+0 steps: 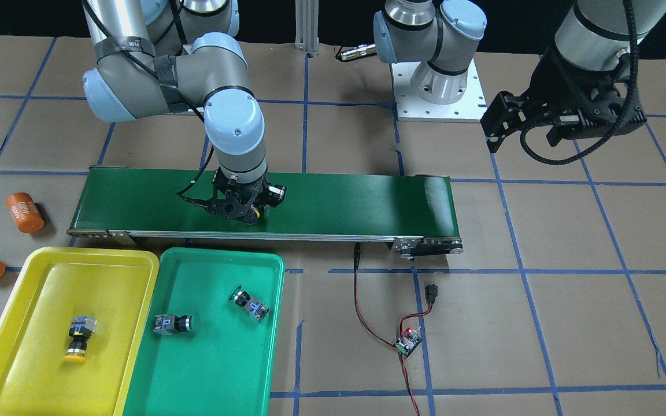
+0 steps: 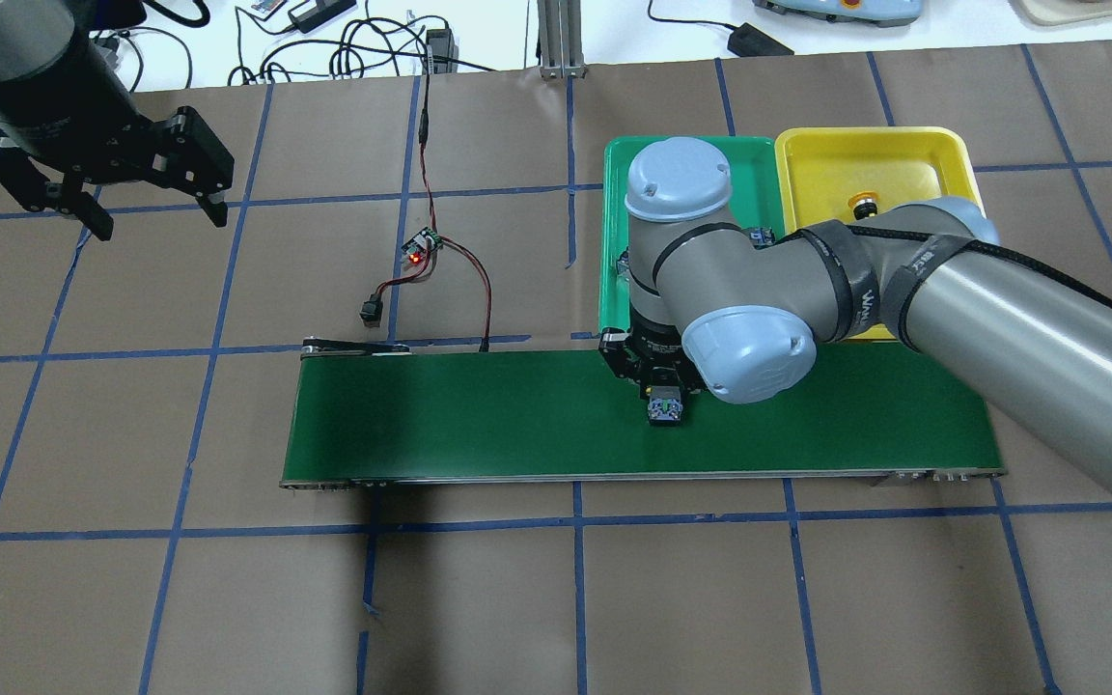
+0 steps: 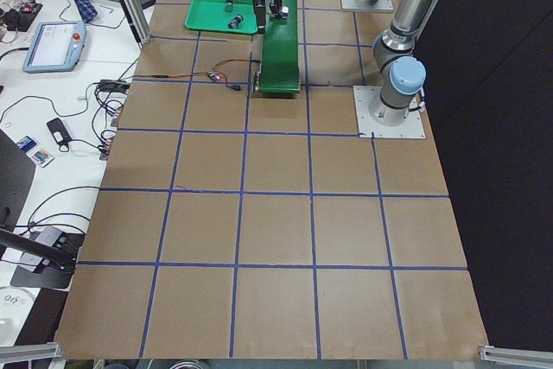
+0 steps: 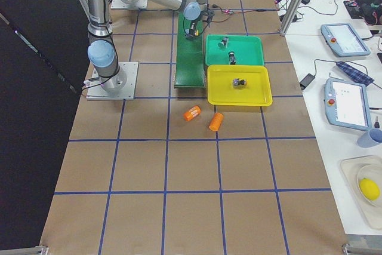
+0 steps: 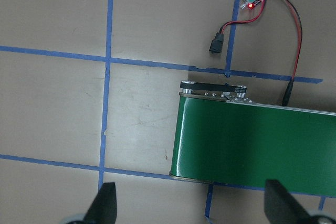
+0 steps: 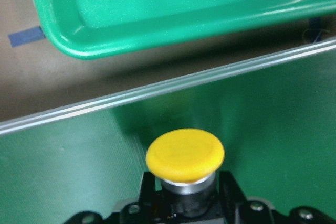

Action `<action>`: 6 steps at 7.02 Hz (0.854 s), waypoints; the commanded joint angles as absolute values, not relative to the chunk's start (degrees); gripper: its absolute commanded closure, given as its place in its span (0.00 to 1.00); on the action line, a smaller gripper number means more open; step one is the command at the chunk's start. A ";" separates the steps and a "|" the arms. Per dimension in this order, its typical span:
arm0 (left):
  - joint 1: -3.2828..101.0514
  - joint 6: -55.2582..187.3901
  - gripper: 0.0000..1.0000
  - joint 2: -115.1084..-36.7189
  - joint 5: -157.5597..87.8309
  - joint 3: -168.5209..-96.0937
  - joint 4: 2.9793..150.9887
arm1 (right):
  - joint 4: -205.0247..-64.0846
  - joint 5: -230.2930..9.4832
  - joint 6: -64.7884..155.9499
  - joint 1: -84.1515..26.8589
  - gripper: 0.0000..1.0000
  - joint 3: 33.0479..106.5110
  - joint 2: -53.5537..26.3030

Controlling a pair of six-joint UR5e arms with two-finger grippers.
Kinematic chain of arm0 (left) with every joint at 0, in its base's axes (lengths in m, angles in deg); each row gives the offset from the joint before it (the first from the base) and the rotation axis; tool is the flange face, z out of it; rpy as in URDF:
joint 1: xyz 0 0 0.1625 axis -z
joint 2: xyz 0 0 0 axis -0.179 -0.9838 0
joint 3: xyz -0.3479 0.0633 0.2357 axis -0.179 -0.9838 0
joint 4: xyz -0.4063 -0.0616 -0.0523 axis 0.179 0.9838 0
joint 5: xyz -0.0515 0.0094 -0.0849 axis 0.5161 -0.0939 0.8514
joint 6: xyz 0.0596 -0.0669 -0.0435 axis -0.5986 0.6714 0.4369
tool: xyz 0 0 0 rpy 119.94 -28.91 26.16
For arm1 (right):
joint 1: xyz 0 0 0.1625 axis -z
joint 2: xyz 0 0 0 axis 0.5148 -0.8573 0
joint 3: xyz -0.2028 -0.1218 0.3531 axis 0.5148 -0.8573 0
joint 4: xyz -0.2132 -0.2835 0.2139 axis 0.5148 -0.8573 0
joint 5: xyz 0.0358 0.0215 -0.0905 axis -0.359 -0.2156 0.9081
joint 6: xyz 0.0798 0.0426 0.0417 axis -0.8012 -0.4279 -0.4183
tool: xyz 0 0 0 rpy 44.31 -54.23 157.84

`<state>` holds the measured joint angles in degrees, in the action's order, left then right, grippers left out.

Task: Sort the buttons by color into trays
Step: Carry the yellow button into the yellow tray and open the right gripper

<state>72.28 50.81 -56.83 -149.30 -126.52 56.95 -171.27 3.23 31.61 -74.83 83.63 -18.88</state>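
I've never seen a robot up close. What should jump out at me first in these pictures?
Most striking is the right pincer, down on the long green conveyor belt and closed around a yellow-capped button. Beside the belt lie two bright trays: the yellow tray holds one yellow button, and the green tray holds two green buttons. The left pincer hangs open near the belt's other end.

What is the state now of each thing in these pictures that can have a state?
Right gripper, shut on held yellow button.
Left gripper, open, empty.
Other yellow button, on its side in yellow tray.
Green buttons, on their sides in green tray.
Control board, red light on.
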 commanded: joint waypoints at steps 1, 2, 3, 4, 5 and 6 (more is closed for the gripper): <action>72.22 50.81 0.00 -56.85 -149.30 -126.50 56.94 | -171.71 5.52 31.93 -68.98 1.00 78.42 -18.62; 72.22 50.81 0.00 -56.85 -149.30 -126.50 56.94 | -171.98 5.52 33.15 -64.94 1.00 76.30 -18.44; 72.30 50.81 0.00 -56.85 -149.30 -126.50 56.94 | -172.24 6.91 39.17 -60.81 1.00 75.23 -17.39; 72.22 50.81 0.00 -56.85 -149.30 -126.50 56.94 | -174.50 8.58 46.19 -56.16 1.00 74.61 -15.90; 72.22 50.81 0.00 -56.85 -149.30 -126.59 56.94 | -175.14 8.51 48.87 -52.81 1.00 74.52 -14.32; 72.22 50.81 0.00 -56.85 -149.30 -126.50 56.94 | -175.32 8.59 50.73 -51.38 1.00 74.52 -14.05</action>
